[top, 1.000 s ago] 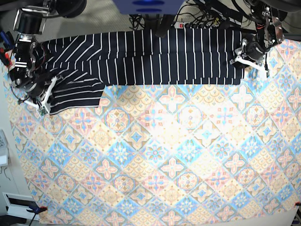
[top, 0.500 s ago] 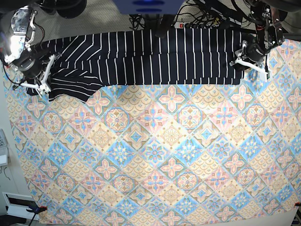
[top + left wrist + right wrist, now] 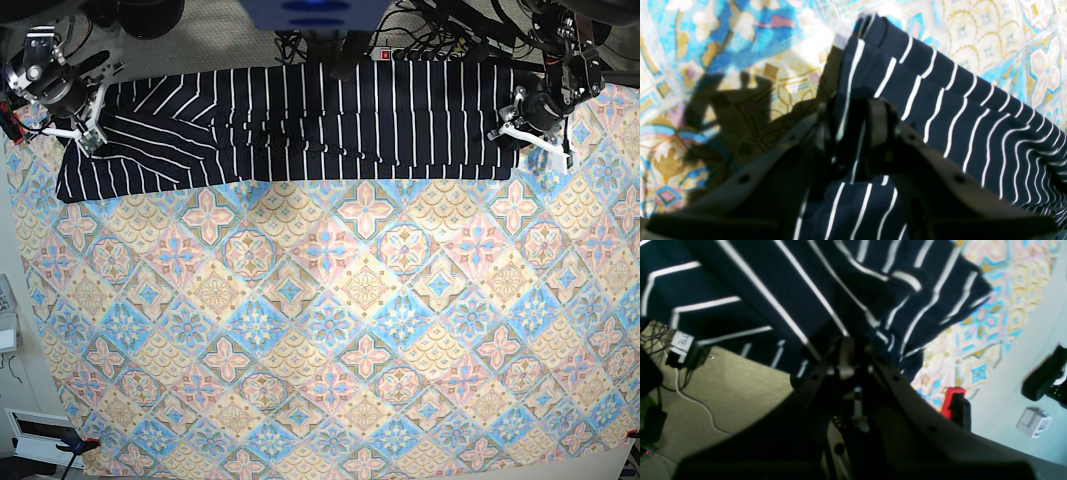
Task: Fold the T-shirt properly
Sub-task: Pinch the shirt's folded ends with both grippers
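With the right gripper clamped and the left (image 3: 531, 128) part open on the shirt (image 3: 300, 120) stretched along the cloth's (image 3: 330, 330) far edge, keep tension even across its 2 ends as you fold.

A tablecloth (image 3: 330, 330) printed with pastel diamond tiles in blue, pink and cream covers nearly the whole counter, lying flat and smooth. At the tablecloth's near left corner a small red clamp (image 3: 80, 445) grips its edge, and another red clamp (image 3: 955, 406) shows at a tablecloth edge in the right wrist view. Beyond the tablecloth's far edge, a tangle of dark cables (image 3: 440, 35) and a white power strip (image 3: 395, 55) lie on beige floor (image 3: 730, 386).
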`<state>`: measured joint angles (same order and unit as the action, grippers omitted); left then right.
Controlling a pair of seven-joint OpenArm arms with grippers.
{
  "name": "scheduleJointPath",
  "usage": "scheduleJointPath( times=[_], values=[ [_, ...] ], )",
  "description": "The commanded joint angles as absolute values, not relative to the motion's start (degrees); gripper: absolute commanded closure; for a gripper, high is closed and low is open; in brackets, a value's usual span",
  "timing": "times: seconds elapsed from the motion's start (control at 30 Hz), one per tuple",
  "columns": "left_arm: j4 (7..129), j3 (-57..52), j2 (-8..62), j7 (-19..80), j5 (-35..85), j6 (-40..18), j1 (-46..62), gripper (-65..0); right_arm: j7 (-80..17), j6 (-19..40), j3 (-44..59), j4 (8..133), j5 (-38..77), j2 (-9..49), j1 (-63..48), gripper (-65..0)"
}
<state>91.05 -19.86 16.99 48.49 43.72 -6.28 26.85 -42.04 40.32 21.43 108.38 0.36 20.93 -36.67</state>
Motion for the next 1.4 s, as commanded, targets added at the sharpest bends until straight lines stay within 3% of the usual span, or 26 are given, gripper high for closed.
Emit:
scheduleJointPath(
  times=[0.0, 0.1, 0.23, 0.33, 0.47, 0.57, 0.9, 1.07, 1.37],
  values=[
    [91.82, -20.26, 17.8, 47.87, 43.91, -6.64, 26.95, -16.3, -41.45, 40.0, 21.93, 108.97, 0.4, 21.76, -36.88, -2.1],
    [91.82, -20.26, 17.8, 47.87, 44.09, -6.64, 26.95, -16.3, -41.54, 40.0, 21.76, 108.62, 0.31, 21.58, -36.44, -4.1],
    [91.82, -20.26, 17.8, 47.87, 44.18, -6.64, 26.95, -16.3, -41.71, 40.0, 21.76, 108.53, 0.22, 21.23, -34.77, -16.4],
    [91.82, -20.26, 18.07, 47.87, 44.26, -6.64, 27.12, -21.1, -40.75, 40.0, 22.81, 108.97, 0.22, 18.51, -33.45, -22.3],
    [91.91, -20.26, 18.07, 47.87, 44.35, -6.64, 27.47, -33.5, -37.76, 40.0, 22.46, 109.05, 0.31, 15.78, -32.04, -21.6],
    [92.0, -20.44, 18.15, 47.87, 44.35, -6.64, 27.56, -39.4, -36.09, 40.0, 19.21, 109.14, 0.31, 14.64, -31.25, -21.0],
    [92.26, -20.26, 20.18, 48.92, 43.65, -6.73, 28.35, -39.9, -34.95, 40.0, 7.69, 109.05, 0.31, 14.46, -29.32, -21.0],
    [91.12, -19.21, 20.09, 54.2, 41.89, -6.73, 25.19, -39.9, -35.21, 40.0, 5.49, 108.97, 0.4, 14.46, -29.14, -21.0],
    [90.51, -12.18, 19.82, 54.55, 39.16, -6.73, 23.25, -39.8, -35.21, 40.0, 5.76, 108.79, 0.4, 14.46, -29.14, -21.0]
  ],
)
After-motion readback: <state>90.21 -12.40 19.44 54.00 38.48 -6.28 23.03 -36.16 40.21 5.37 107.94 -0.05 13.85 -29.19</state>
